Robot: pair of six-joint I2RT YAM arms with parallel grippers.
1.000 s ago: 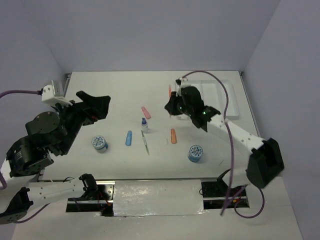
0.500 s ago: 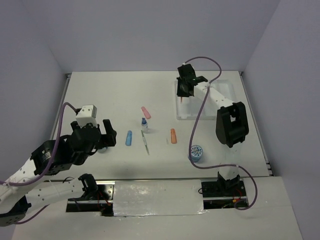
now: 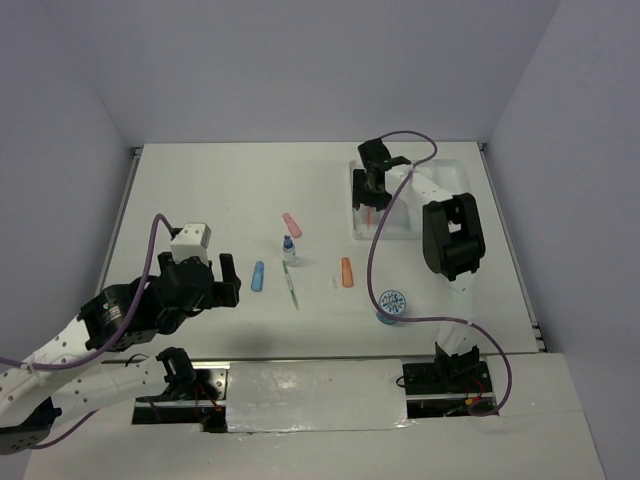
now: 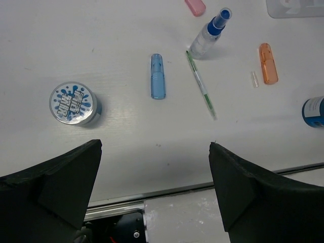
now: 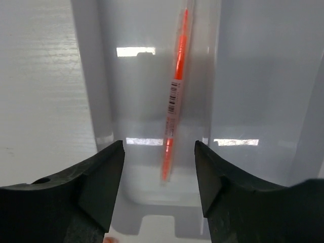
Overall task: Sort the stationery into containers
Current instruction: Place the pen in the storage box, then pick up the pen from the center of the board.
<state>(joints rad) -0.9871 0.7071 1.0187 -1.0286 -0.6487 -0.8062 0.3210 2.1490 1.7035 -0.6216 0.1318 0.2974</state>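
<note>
Left fingers (image 4: 55, 187) spread wide, nothing in them, hanging over the bench (image 4: 116, 147). Just ahead on their left sits a roll (image 4: 75, 103). Further out between the tips are a blue capsule (image 4: 158, 76) and a thin pen (image 4: 201, 91), then the bottle (image 4: 210, 33) and an orange capsule (image 4: 268, 63), with a pink capsule (image 4: 195, 6) farthest. A second roll (image 4: 315, 111) lies off to their right. None of that looks sorted. Right fingers (image 5: 86, 187) are parted and empty over the tray (image 5: 83, 76), the orange pen (image 5: 176, 96) lying loose in the compartment straight ahead. One in, I'd say, seven to go. Plain white bench, bare pale walls (image 3: 300, 70).
</note>
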